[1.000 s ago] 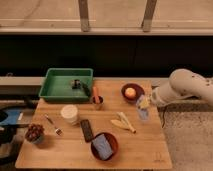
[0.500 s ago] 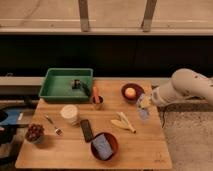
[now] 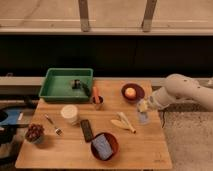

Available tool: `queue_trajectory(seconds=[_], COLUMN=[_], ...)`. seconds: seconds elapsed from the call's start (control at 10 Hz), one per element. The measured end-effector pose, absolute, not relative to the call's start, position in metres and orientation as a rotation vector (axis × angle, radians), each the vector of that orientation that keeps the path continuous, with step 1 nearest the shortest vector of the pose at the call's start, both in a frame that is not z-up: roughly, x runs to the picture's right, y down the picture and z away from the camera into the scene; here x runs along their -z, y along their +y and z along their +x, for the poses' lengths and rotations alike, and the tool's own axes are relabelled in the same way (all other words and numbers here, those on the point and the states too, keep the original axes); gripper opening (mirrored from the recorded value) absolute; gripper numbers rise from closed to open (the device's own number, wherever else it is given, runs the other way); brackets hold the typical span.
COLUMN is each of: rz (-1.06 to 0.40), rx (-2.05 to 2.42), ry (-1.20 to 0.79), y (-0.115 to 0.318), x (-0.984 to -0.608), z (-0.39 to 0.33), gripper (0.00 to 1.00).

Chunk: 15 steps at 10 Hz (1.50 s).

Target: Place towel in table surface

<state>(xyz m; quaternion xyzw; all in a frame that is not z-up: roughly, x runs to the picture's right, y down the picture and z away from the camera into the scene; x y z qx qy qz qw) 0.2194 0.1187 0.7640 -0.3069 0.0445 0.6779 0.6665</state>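
Observation:
A blue folded cloth, likely the towel [image 3: 102,145], lies inside a dark red bowl [image 3: 114,141] at the front middle of the wooden table [image 3: 150,150]. My gripper [image 3: 142,106] is at the end of the white arm [image 3: 185,92] that reaches in from the right. It hovers over the table's right side. It is well right of and behind the towel, not touching it.
A green tray [image 3: 47,82] with a dark object [image 3: 76,84] stands back left. There are also a bowl with an orange [image 3: 131,92], a cup of orange sticks [image 3: 96,100], a white container [image 3: 69,114], a black remote [image 3: 87,130], a banana [image 3: 124,123], a fork [image 3: 52,125] and a grape bowl [image 3: 34,132].

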Motion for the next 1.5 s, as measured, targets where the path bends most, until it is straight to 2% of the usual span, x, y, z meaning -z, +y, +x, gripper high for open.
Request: queue_trajectory(seconds=[0.4, 0.7, 1.3, 1.4, 1.5], rz=[-0.756, -0.796, -0.846, -0.85, -0.852], rx=[-1.573, -1.604, -1.606, -1.6, -1.597], ry=[0.192, 0.238, 0.315, 0.322, 0.326], y=[0.151, 0.164, 0.181, 0.182, 0.183], x=[-0.807, -0.823, -0.838, -0.839, -0.84], z=[0.231, 0.243, 0.247, 0.246, 0.246], gripper=[0.0, 0.02, 0.59, 0.64, 0.64])
